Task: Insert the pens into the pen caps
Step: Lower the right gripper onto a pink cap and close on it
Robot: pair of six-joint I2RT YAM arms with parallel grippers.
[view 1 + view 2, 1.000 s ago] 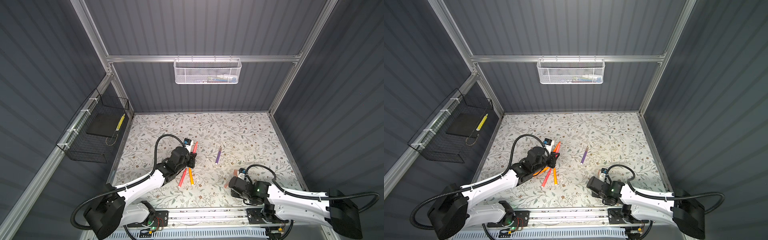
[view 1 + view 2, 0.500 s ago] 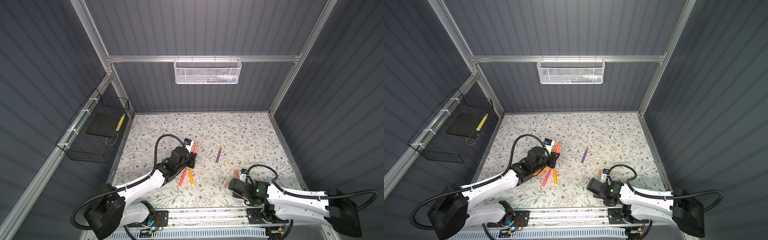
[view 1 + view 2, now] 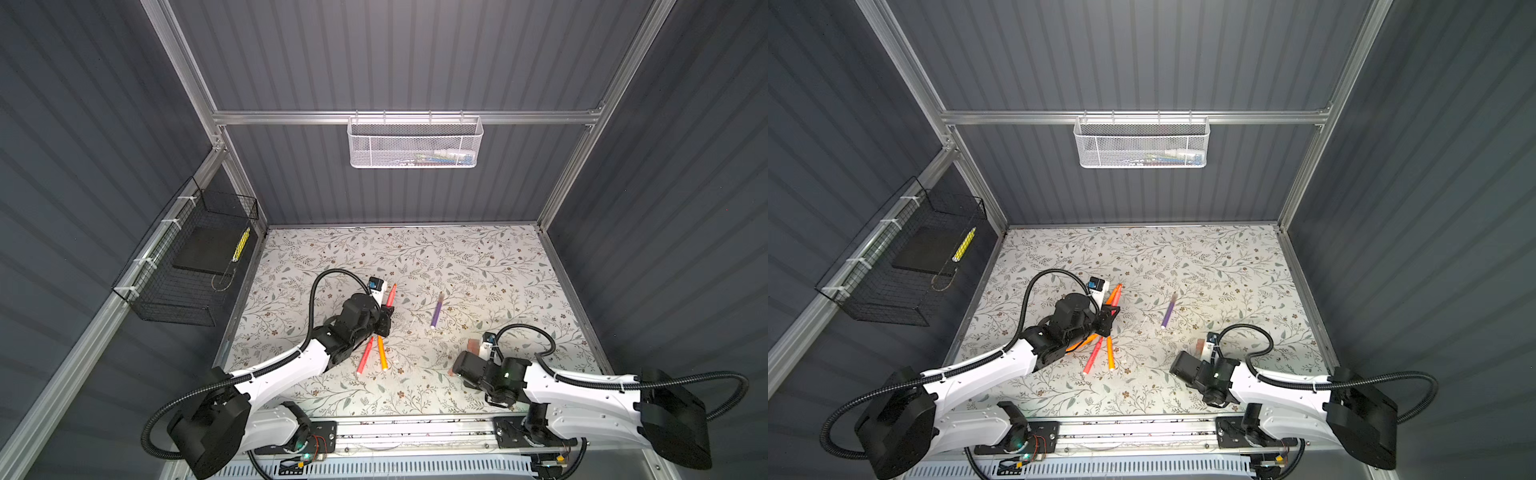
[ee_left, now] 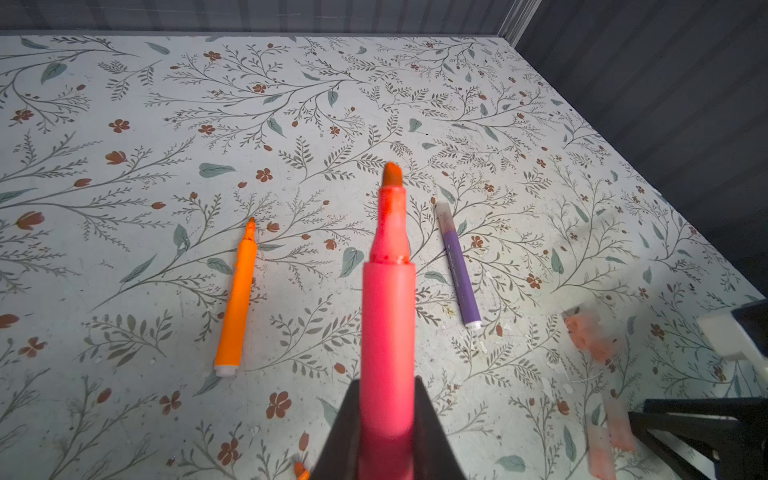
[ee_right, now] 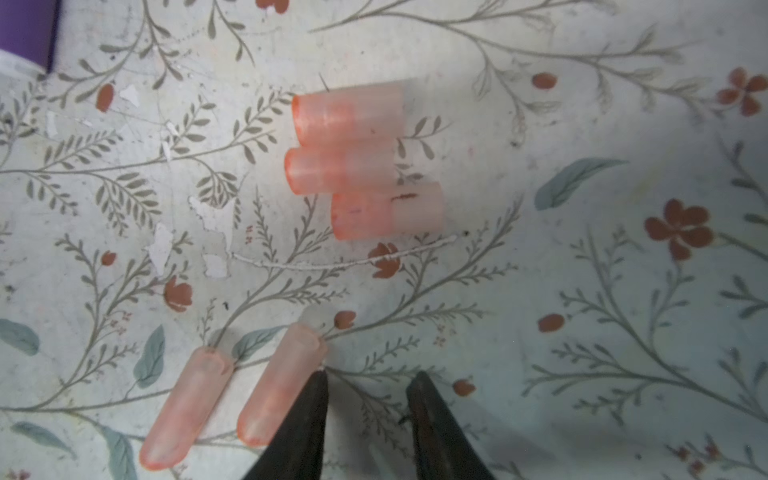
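Holding one pen on the left, jaws apart by the caps on the right

Our left jaws are clamped on the barrel of a red-pink pen point(image 4: 388, 316), uncapped tip pointing to the far side. In the left wrist view an uncapped orange pen point(image 4: 239, 299) lies on the floral tabletop point(image 3: 478, 266) to the left of the held one. The purple pen point(image 4: 459, 274) lies to its right w/ a translucent cap on its far end. In both top views two more pens, a second red-pink one point(image 3: 365, 355) and a second orange one point(image 3: 382, 353), lie side by side just near of the left jaws. A 3rd orange one point(image 3: 1080, 343) shows partly under the left arm point(image 3: 984, 370).

Our right jaws stand apart w/ nothing between them, low over the near-right tabletop. Five pen caps point(image 5: 345, 166) lie there. Three touch side by side in a cluster. The other two point(image 5: 187, 407) lie apart from it. One jaw tip sits right beside the closer of these point(image 5: 280, 386); we can't tell whether it touches.
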